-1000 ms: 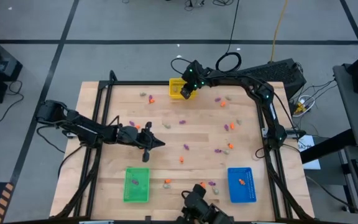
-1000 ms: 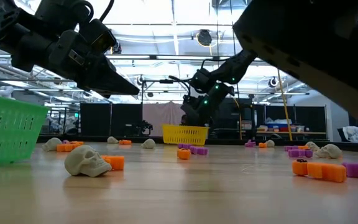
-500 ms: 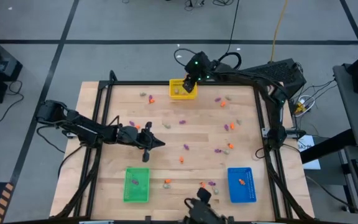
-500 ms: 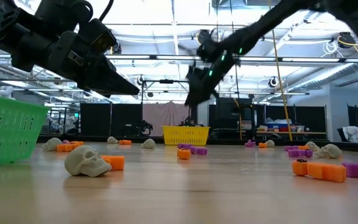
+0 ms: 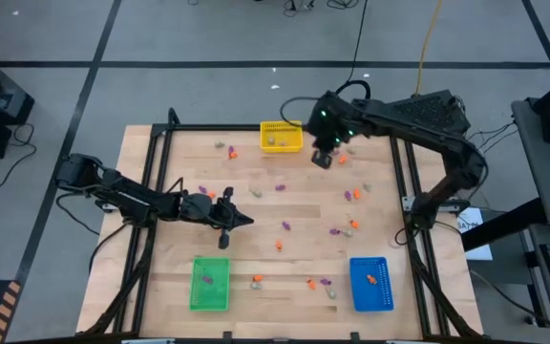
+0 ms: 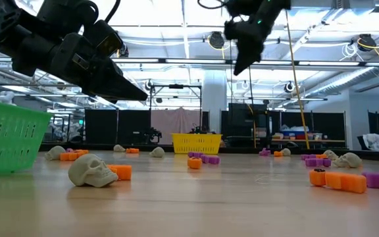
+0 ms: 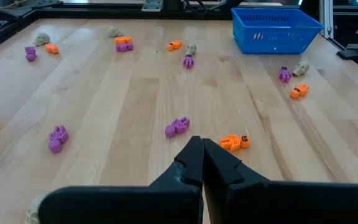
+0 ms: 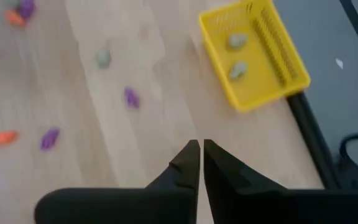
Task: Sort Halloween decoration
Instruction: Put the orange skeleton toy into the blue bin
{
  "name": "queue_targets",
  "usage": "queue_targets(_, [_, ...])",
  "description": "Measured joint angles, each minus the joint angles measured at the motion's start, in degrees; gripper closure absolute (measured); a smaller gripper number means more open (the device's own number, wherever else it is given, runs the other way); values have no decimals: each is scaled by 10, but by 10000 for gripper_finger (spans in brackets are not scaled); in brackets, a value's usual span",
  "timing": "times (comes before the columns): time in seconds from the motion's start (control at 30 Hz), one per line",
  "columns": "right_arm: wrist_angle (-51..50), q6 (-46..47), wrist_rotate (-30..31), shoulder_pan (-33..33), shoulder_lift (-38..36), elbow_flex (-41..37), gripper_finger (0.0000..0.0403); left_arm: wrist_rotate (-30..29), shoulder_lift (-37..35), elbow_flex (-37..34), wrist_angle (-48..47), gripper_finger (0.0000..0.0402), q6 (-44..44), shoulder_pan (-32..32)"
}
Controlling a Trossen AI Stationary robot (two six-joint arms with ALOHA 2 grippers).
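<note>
The right gripper (image 5: 322, 159) hangs above the far part of the table (image 5: 256, 244), just right of the yellow bin (image 5: 282, 136), with its fingers (image 8: 188, 163) pressed together and nothing between them. In the low view it shows high up, its arm cut off by the upper edge. The left gripper (image 5: 243, 221) waits over the left middle of the table, its jaws also closed and empty; the low view shows it as a dark bulk at the upper left, and its tip stands out clearly against the bright room behind.

The Halloween decoration (image 5: 285, 226) lies scattered over the wooden top: purple, orange and pale pieces, most too small in the high view to tell their shapes. Close to the low camera a pale skull (image 6: 92, 170) rests touching an orange piece (image 6: 120, 172). Two pale pieces (image 8: 237, 56) lie in the yellow bin. The green bin (image 5: 209, 284) at the near left holds a purple piece that is plainly visible through its open top, and the blue bin (image 5: 370, 283) at the near right holds an orange one. In the low view the green bin is cut off at the left edge, and the blue bin does not show at all. The right wrist view is smeared, so the loose pieces near the yellow bin read only as coloured blots.
</note>
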Motion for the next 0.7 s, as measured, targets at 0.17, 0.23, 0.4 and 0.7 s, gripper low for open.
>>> queue_targets(0.17, [7,45,13,43,-55,-84,400,0,0,0,0,400,0,0])
queue_targets(0.23, [56,80,12,60,-79,-142,400,0,0,0,0,400,-1,0])
queue_targets(0.4, [166,155,11,111,-143,-306,402,0,0,0,0,400,-2,0])
queue_targets(0.7, [99,323,27,200,-229,-460,396,0,0,0,1,400,-2,0])
